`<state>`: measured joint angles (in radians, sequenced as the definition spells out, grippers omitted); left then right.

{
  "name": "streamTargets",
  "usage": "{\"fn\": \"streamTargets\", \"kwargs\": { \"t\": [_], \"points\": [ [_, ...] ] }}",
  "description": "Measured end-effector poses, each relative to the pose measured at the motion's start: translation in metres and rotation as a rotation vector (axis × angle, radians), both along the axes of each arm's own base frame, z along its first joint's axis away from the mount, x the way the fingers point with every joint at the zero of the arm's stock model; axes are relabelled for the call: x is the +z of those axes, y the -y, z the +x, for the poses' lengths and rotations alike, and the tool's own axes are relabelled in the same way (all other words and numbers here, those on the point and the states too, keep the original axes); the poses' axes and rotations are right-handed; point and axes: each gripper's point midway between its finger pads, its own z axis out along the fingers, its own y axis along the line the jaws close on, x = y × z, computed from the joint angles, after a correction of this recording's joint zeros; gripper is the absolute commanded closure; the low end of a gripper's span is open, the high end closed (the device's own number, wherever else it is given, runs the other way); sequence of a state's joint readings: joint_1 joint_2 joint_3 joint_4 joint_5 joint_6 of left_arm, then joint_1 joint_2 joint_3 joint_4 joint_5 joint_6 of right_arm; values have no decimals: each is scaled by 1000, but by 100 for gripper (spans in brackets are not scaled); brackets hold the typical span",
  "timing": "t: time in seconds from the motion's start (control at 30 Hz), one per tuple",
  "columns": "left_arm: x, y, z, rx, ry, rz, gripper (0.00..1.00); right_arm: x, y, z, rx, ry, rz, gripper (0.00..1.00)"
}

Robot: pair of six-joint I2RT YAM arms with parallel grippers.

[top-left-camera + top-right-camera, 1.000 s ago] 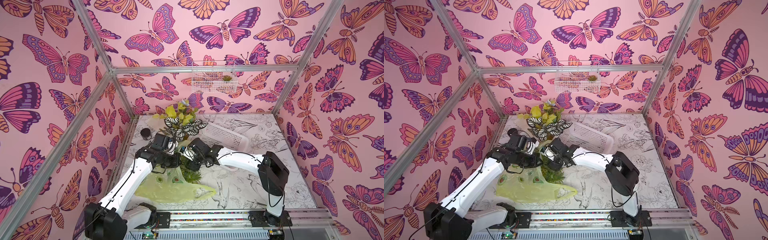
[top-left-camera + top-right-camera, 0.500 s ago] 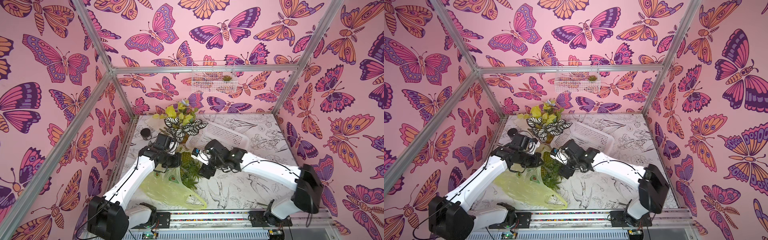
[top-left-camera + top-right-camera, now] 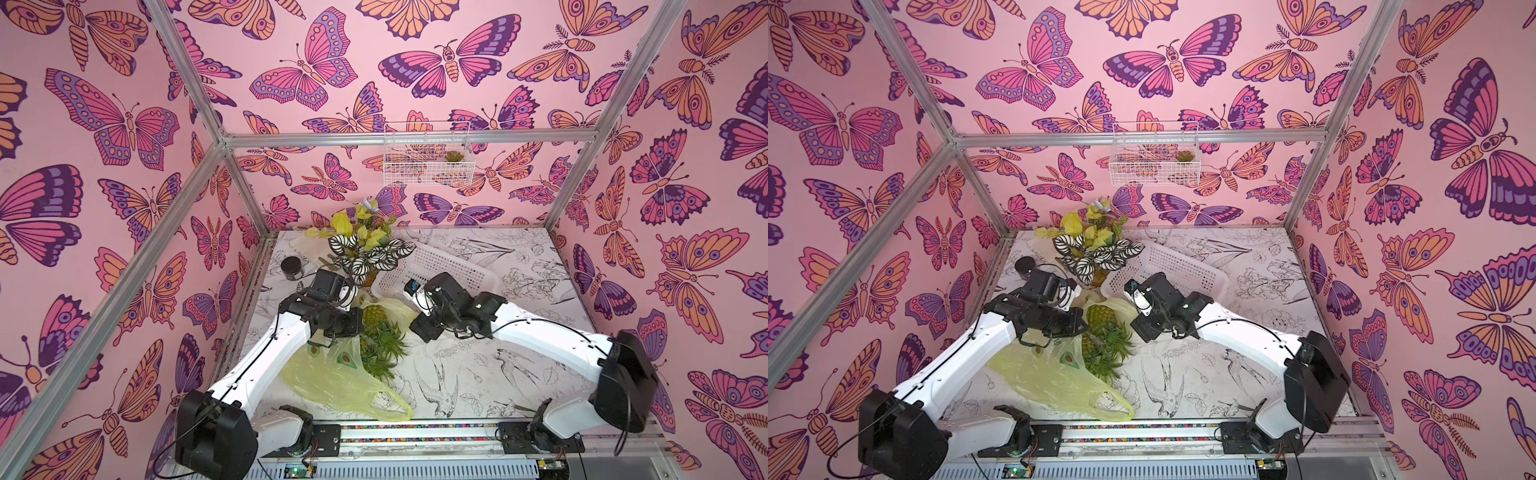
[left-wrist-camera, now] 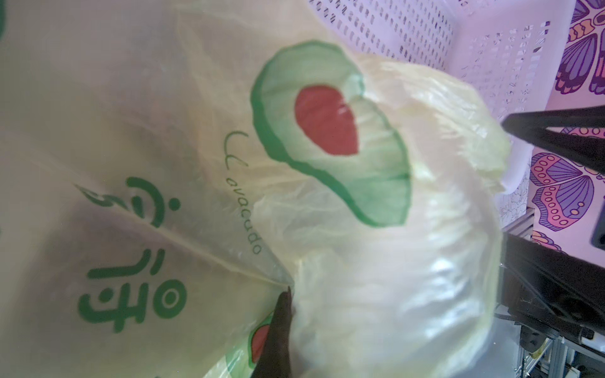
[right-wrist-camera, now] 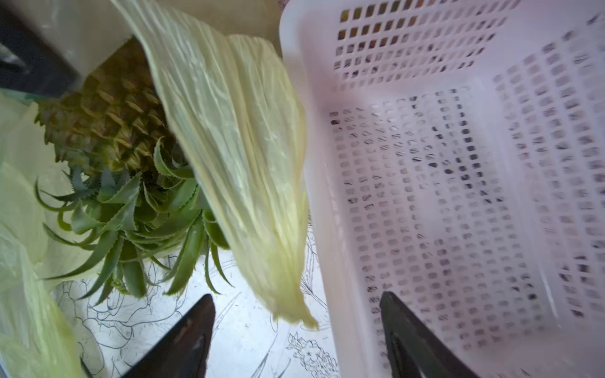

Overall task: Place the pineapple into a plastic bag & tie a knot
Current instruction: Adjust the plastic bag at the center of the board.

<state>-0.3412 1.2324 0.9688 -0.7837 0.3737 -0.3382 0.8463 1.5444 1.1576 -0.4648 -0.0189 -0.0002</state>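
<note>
The pineapple [image 3: 374, 318] [image 3: 1100, 316] [image 5: 108, 114] lies on the table between my two arms, its green crown pointing to the table's front. The yellow-green plastic bag [image 3: 332, 378] [image 3: 1050, 382] [image 4: 163, 131] sprawls front-left of it, and film stands on both sides of the fruit. My left gripper [image 3: 353, 328] [image 4: 288, 291] is shut on the bag's film beside the pineapple. My right gripper [image 3: 417, 328] [image 5: 294, 314] is open just right of the fruit, holding nothing. A loose bag handle [image 5: 245, 163] hangs in front of its fingertips. No knot is in view.
A white perforated basket [image 3: 449, 266] [image 5: 458, 163] stands upright just behind my right gripper. A potted plant [image 3: 365, 249] and a small black cup [image 3: 291, 266] stand at the back left. A wire basket [image 3: 428, 158] hangs on the back wall.
My right gripper has drawn back to the right, away from the pineapple and the bag. The bag has bunched nearer the left arm, which barely moved.
</note>
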Motion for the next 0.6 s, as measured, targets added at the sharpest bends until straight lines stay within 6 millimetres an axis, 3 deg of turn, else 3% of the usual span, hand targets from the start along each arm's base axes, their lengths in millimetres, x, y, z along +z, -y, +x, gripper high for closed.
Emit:
{"fn": "streamTargets", "kwargs": {
  "t": [0.07,0.1,0.13,0.2,0.27,0.37,0.5,0.6],
  "points": [
    [0,0,0,-4,3,0,100,-8,-7,3,3,-19,3,54],
    [1,0,0,-6,5,1,100,-13,-9,3,4,-28,4,70],
    [1,0,0,-9,8,1,96,-15,-12,4,2,-30,9,84],
    [3,0,-1,-12,21,3,79,-13,-15,5,0,-31,25,98],
    [7,-2,-1,-16,47,9,60,-12,-17,6,-4,-33,39,100],
    [20,-7,0,-25,125,29,40,-11,-18,5,-7,-44,52,100],
    [49,-14,-2,-86,294,56,35,-9,-20,2,-8,-61,72,100],
    [82,-2,-10,-234,468,44,34,-9,-20,-2,-9,-82,79,100]
  ]
}}
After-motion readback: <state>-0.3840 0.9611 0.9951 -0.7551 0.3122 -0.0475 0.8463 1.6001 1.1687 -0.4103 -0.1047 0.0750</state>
